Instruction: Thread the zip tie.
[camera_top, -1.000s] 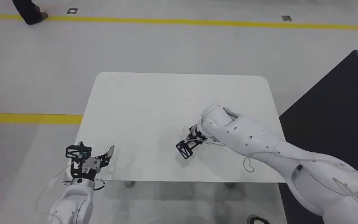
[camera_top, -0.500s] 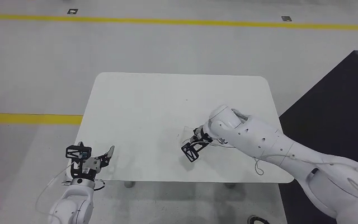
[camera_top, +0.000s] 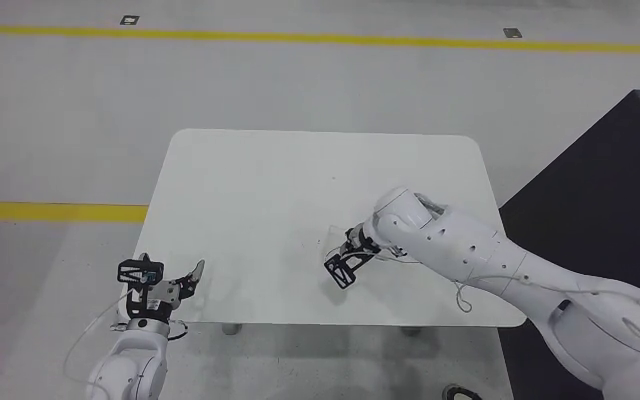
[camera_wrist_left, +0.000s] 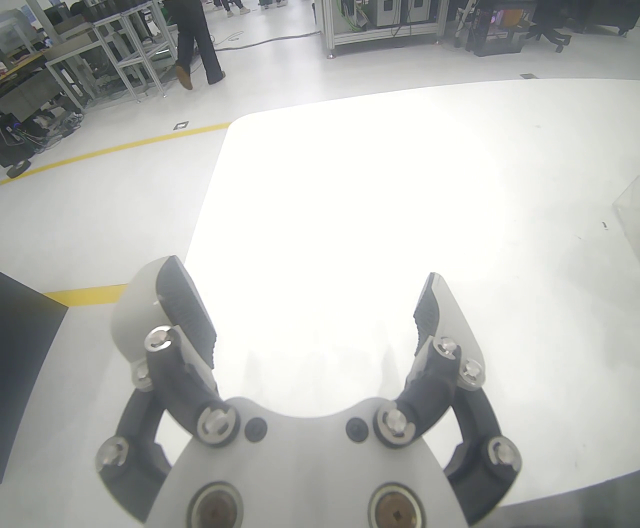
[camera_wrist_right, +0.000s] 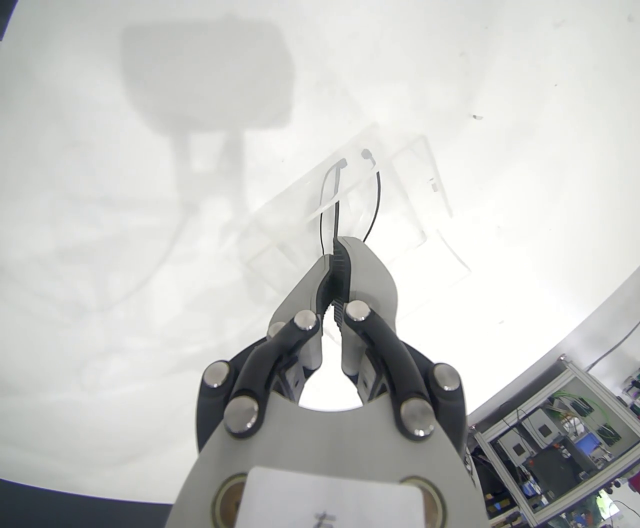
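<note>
My right gripper is shut on a thin black zip tie, just above a clear plastic fixture on the white table. Two black strands curve from the fingertips to small dark ends on the fixture's top bar. In the top view the right gripper hangs over the table's front middle. My left gripper is open and holds nothing, hovering at the table's front left corner, where the top view also shows the left gripper.
The fixture's clear edge shows far off in the left wrist view. The table's rounded front edge lies close to the left gripper. Yellow floor lines run beside the table.
The right arm shifted a little to the right along the front of the table with the zip tie, then held still. The left arm has not moved.
</note>
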